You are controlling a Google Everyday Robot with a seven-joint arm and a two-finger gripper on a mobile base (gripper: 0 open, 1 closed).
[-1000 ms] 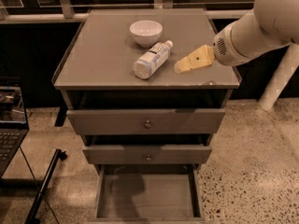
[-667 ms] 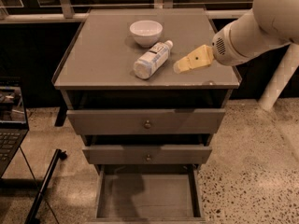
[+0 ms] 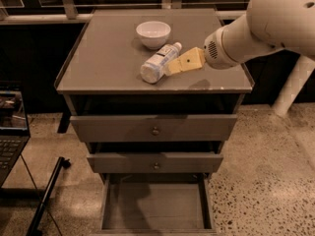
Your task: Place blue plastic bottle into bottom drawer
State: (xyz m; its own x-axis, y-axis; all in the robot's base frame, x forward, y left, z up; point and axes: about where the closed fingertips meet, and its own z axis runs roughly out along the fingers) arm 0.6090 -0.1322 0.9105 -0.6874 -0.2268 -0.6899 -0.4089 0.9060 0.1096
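Note:
The blue plastic bottle (image 3: 157, 64) lies on its side on the grey cabinet top (image 3: 108, 58), cap pointing back right, just in front of the white bowl (image 3: 153, 33). My gripper (image 3: 171, 68), with yellowish tips on a white arm coming in from the right, is above the top, higher than the bottle and not touching it. The bottom drawer (image 3: 156, 210) is pulled out and its flat floor is bare.
The two upper drawers with round knobs (image 3: 155, 130) (image 3: 156, 165) sit above the open drawer. A laptop (image 3: 10, 132) stands at the left and a black rod (image 3: 47, 195) lies on the speckled floor. A white post (image 3: 290, 87) stands at the right.
My gripper has moved left across the cabinet top, from a gap beside the bottle to above its right side, not touching it. The bottle and bowl have not moved.

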